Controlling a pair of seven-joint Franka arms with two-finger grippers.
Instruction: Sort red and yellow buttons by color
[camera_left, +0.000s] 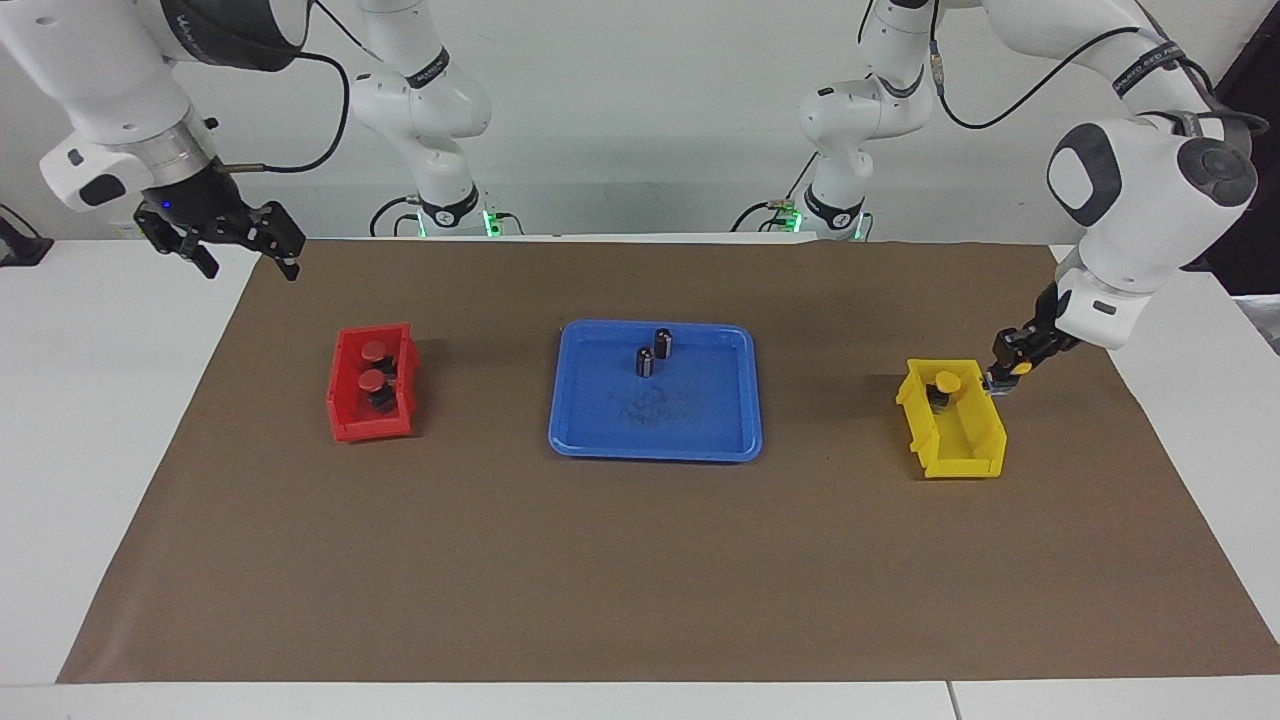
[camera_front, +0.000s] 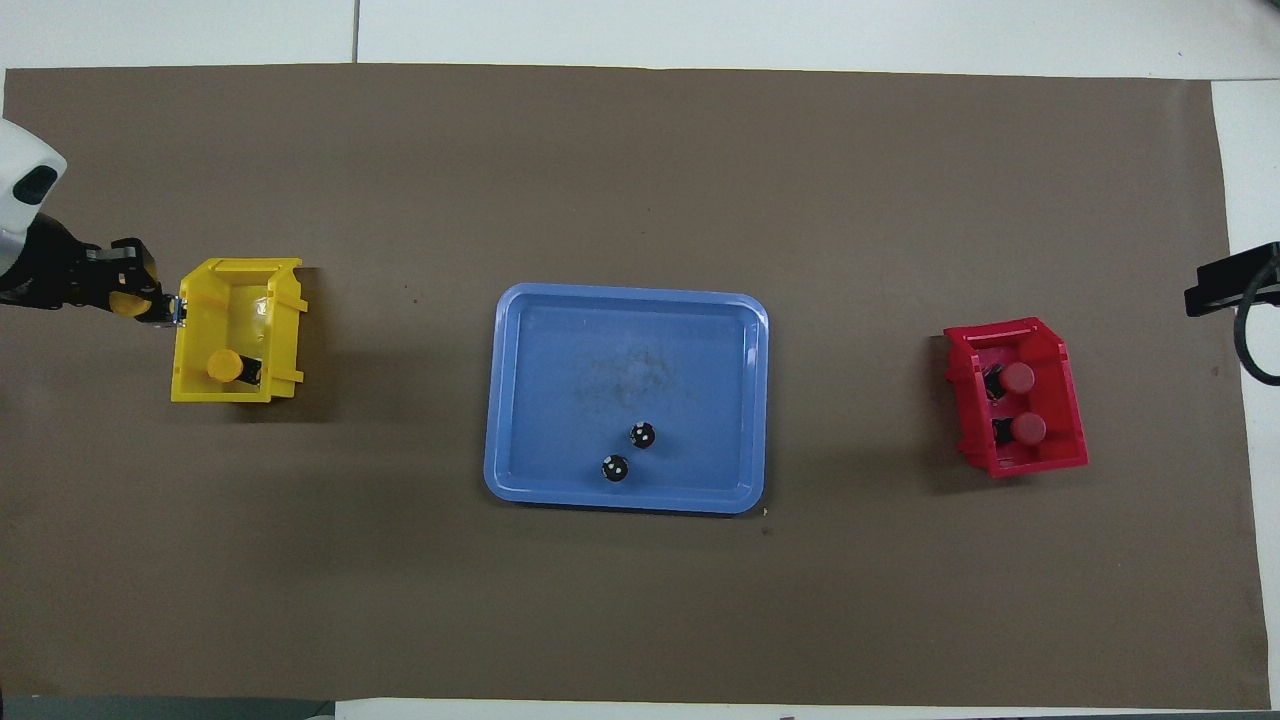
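Two red buttons (camera_left: 374, 350) (camera_left: 372, 380) sit in the red bin (camera_left: 368, 428) toward the right arm's end of the table; they also show in the overhead view (camera_front: 1018, 377) (camera_front: 1028, 429). One yellow button (camera_left: 946, 382) (camera_front: 222, 367) sits in the yellow bin (camera_left: 962, 460) (camera_front: 235, 275) toward the left arm's end. My left gripper (camera_left: 1005, 380) (camera_front: 150, 300) is shut on the second yellow button (camera_left: 1018, 368) (camera_front: 125, 303), just over the bin's outer end wall. My right gripper (camera_left: 225, 240) is open, empty and raised over the mat's end by the red bin.
A blue tray (camera_left: 655, 450) (camera_front: 625, 500) lies mid-table with two small black cylinders (camera_left: 663, 343) (camera_left: 645, 361) standing in it. A brown mat (camera_left: 640, 580) covers the table. Part of the right gripper (camera_front: 1232, 282) shows at the overhead view's edge.
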